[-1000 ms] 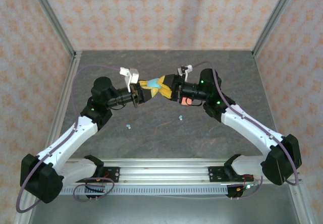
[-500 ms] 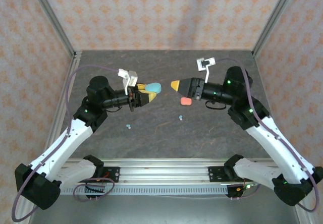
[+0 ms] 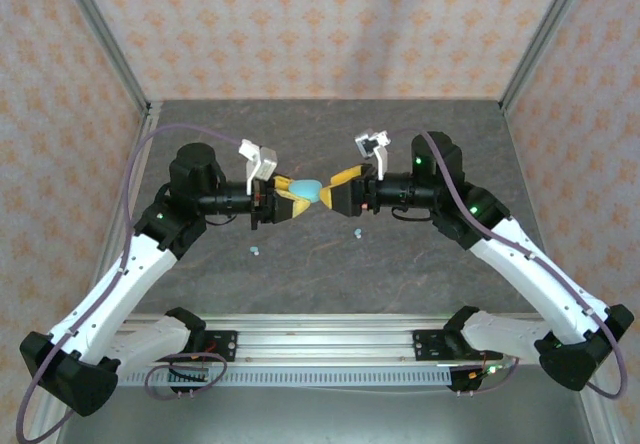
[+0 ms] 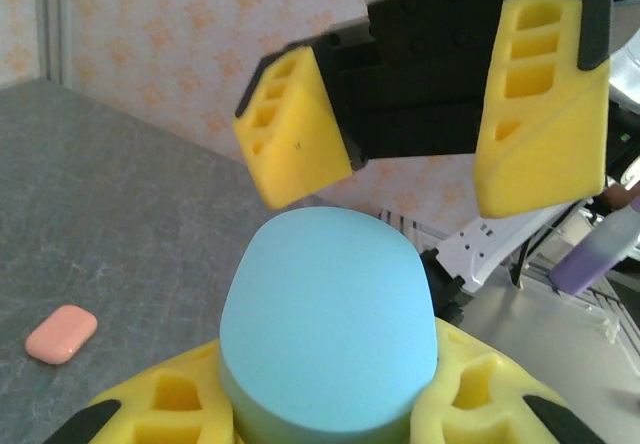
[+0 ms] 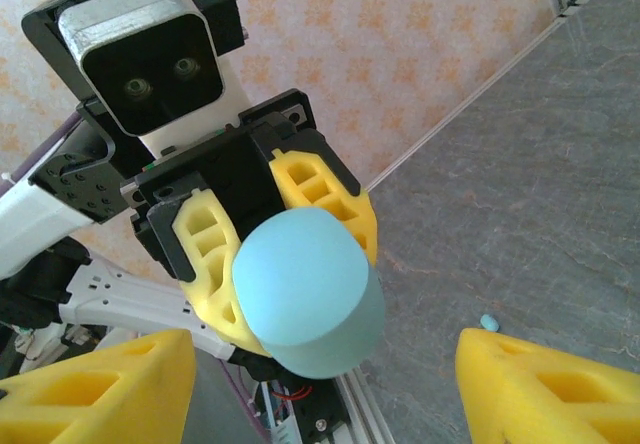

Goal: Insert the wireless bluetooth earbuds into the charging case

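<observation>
Holds light-blue pebble-shaped plastic case (image 4: 330,334) in left pincer (image 3: 290,192), with right pincer (image 4: 405,189) wide before it; likely case-opening step, next needing closure on its free end.

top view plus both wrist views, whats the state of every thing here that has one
blue case: looks closed, held off the table
left hand: shut on the blue case
right hand: open, fingers apart by the case's free end
salmon case: looks closed, lying on the table
light blue earbuds: two, loose on the table, outside any case
</observation>
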`<action>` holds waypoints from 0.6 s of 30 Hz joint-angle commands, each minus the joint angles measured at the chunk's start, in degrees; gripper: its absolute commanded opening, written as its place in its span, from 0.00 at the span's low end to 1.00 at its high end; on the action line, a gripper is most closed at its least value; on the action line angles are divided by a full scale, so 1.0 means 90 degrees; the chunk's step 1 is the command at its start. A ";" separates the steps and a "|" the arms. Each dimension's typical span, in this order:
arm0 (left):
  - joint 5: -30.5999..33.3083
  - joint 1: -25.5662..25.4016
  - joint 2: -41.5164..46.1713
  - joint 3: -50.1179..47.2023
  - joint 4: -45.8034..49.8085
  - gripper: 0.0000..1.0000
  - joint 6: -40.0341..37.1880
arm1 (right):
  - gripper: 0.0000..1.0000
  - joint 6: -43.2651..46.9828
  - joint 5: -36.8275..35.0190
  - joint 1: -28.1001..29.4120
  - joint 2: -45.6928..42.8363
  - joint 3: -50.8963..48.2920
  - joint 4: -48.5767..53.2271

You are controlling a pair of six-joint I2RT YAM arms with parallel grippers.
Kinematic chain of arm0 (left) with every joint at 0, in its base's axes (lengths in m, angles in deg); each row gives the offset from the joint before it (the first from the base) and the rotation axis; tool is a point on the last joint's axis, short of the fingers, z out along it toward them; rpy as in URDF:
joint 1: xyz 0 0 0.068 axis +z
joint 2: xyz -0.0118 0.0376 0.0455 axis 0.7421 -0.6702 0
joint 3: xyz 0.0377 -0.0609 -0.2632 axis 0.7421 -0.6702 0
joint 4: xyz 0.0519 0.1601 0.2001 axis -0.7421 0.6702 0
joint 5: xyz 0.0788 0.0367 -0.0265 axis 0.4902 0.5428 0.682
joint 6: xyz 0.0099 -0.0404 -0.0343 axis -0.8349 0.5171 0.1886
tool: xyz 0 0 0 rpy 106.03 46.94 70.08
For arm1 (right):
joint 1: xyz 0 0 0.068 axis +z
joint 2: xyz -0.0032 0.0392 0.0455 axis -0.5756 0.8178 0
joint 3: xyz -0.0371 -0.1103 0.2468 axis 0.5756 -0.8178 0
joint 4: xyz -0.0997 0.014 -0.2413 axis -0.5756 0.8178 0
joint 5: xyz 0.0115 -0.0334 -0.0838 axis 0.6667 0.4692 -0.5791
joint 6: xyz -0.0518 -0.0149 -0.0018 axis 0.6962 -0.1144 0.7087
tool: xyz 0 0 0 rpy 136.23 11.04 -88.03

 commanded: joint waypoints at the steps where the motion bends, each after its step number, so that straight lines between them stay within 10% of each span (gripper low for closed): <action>1: -0.0292 -0.0074 0.0067 0.0228 0.0203 0.10 -0.0170 | 0.69 0.0315 0.0220 0.0060 0.0023 0.0212 -0.0151; 18: -0.0506 -0.0090 -0.0011 0.0480 0.0430 0.09 -0.0291 | 0.71 0.0356 0.0513 0.0247 0.0195 0.0062 -0.0452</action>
